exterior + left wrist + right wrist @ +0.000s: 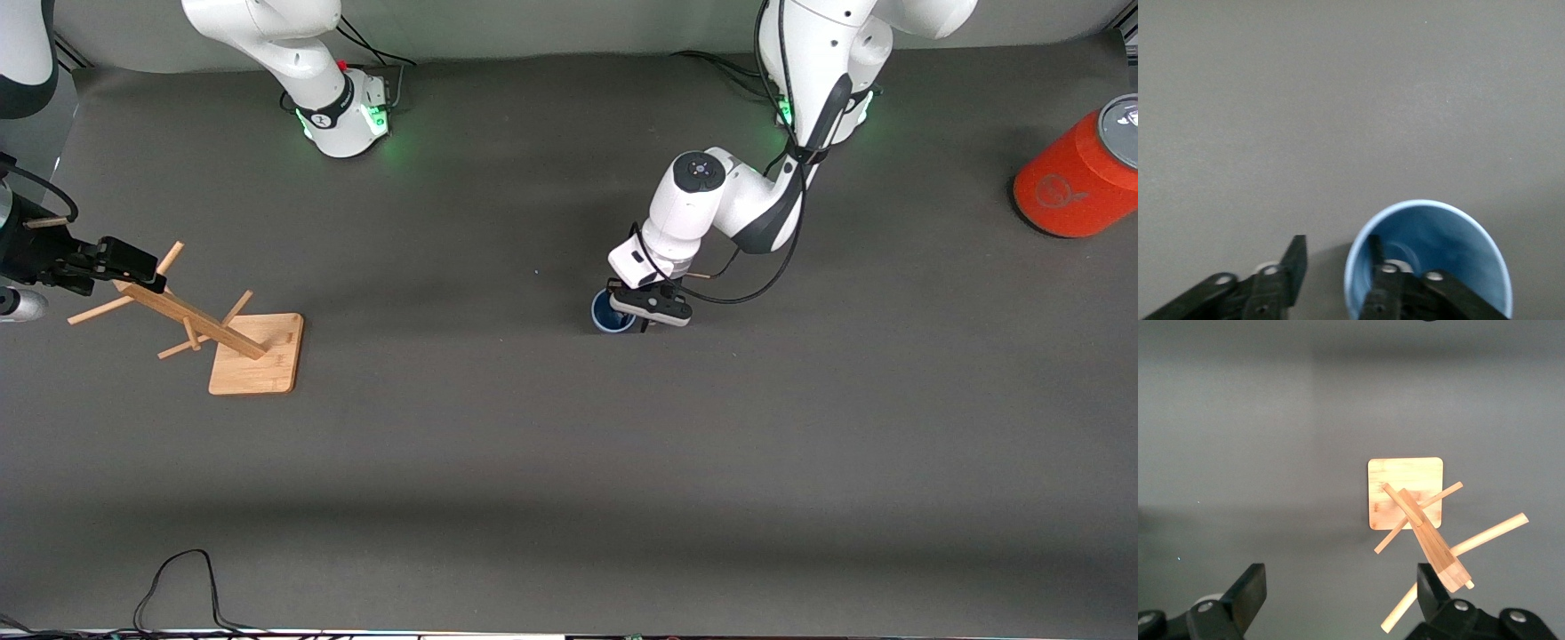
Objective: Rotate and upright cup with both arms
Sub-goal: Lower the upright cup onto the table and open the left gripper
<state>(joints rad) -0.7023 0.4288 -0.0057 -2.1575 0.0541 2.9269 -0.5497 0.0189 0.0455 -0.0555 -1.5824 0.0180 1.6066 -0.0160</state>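
Pale-blue cup (610, 313) (1431, 233): smooth, matte, handleless tumbler, tapered and wider at the rim. It is standing upright with its mouth facing up on the table (533, 489), close to the middle of the front view's clock face and a touch toward three o'clock.

Left gripper (653, 307) (1336, 247): black, two-fingered, carried on a white jointed arm that is reaching in from the one o'clock base. It is hanging low over the cup's three o'clock edge. Its fingers are standing apart and straddling the cup's wall, one inside the bowl and one outside. The outer finger is showing a gap of shadowed mat between itself and the wall, so nothing is being clamped.

Right gripper (133, 262) (1341, 577): black, two-fingered, waiting at nine o'clock over the top of the wooden rack (191, 316) (1425, 533). Its fingers are spread wide with mat and the end of a rack peg showing between them.

Wooden rack: pale bamboo with a square, round-cornered base plate and a squared post that is appearing to lean in the front view. Thin round pegs are crossing through the post. It is sitting at nine o'clock, toward the right arm's end of the table.

Orange cylinder (1076, 178): large and smooth-sided with a grey lid. It is sitting at two o'clock at the left arm's end, well apart from the cup.

Table: covered in flat, dark grey, matte fabric.

Black cable (178, 578): thin, looping at seven o'clock along the edge nearest the front camera
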